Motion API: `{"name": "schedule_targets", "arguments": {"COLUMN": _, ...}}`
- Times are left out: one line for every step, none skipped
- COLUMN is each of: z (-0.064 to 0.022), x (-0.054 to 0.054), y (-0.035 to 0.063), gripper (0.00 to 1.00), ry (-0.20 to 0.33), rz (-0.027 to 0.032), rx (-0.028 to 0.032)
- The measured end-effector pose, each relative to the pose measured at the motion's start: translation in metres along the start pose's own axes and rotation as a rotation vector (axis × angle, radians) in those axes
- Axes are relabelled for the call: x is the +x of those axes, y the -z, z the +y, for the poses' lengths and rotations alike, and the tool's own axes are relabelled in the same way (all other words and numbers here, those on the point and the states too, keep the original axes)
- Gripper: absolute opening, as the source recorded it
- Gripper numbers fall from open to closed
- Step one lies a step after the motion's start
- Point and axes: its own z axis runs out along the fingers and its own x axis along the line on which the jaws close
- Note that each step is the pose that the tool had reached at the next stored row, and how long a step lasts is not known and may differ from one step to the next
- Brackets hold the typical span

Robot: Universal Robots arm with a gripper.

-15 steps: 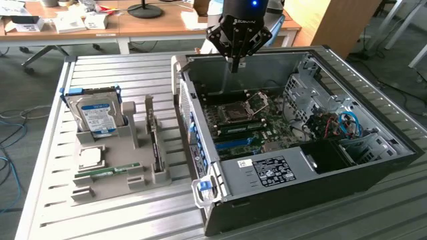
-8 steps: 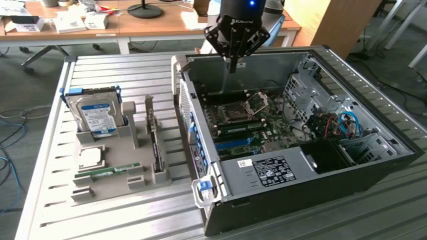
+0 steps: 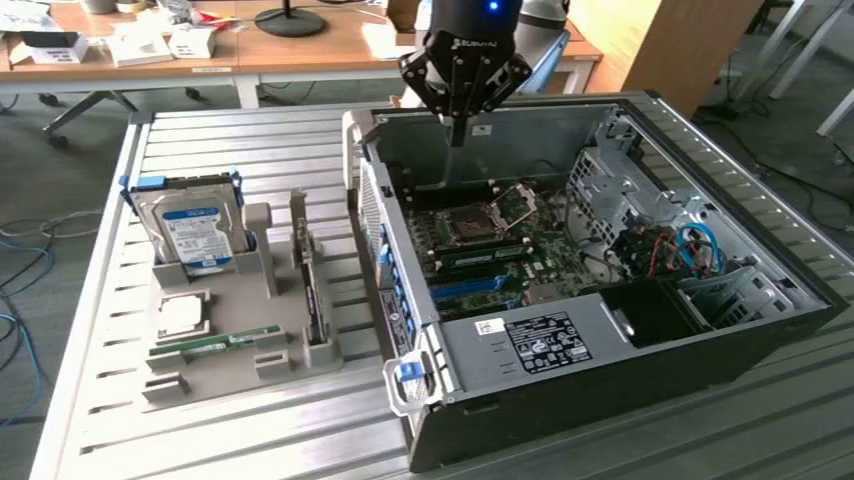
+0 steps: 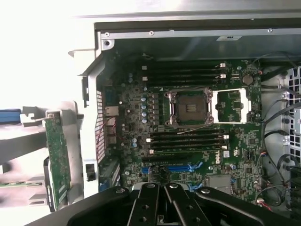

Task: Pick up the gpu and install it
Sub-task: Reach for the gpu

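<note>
The gripper (image 3: 458,135) hangs empty, jaws closed, over the open computer case (image 3: 747,200). In the exterior view it sits at 12 o'clock from the motherboard (image 3: 497,262). The gpu (image 3: 307,275) stands on edge in the grey holder (image 3: 254,320), at 9 o'clock from the case, near 1 hard drive (image 3: 196,232).

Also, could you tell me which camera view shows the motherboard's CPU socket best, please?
The wrist view: it faces the CPU socket squarely, nothing covering it. The exterior view shows the socket at a slant, deep inside the computer case.
</note>
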Motion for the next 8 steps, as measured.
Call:
{"name": "schedule_targets", "arguments": {"z": -0.0001, "x": 0.002, "y": 0.0000, "gripper": 0.11, "ry": 0.000, "rz": -0.0001, "rx": -0.0001}}
{"name": "schedule_targets", "arguments": {"z": -0.0002, "x": 0.003, "y": 0.0000, "gripper": 0.11, "ry": 0.000, "rz": 0.0000, "rx": -0.0001}}
{"name": "schedule_targets", "arguments": {"z": -0.0003, "x": 0.005, "y": 0.0000, "gripper": 0.11, "ry": 0.000, "rz": -0.0001, "rx": 0.0000}}
{"name": "schedule_targets", "arguments": {"z": -0.0005, "x": 0.006, "y": 0.0000, "gripper": 0.11, "ry": 0.000, "rz": -0.0001, "rx": 0.0000}}
{"name": "schedule_targets", "arguments": {"z": -0.0006, "x": 0.008, "y": 0.0000, "gripper": 0.11, "ry": 0.000, "rz": -0.0001, "rx": -0.0001}}
{"name": "schedule_targets", "arguments": {"z": -0.0007, "x": 0.009, "y": 0.0000, "gripper": 0.11, "ry": 0.000, "rz": -0.0001, "rx": -0.0001}}
{"name": "schedule_targets", "arguments": {"z": -0.0008, "x": 0.011, "y": 0.0000, "gripper": 0.11, "ry": 0.000, "rz": -0.0001, "rx": -0.0001}}
{"name": "schedule_targets", "arguments": {"z": -0.0009, "x": 0.012, "y": 0.0000, "gripper": 0.11, "ry": 0.000, "rz": -0.0001, "rx": -0.0001}}
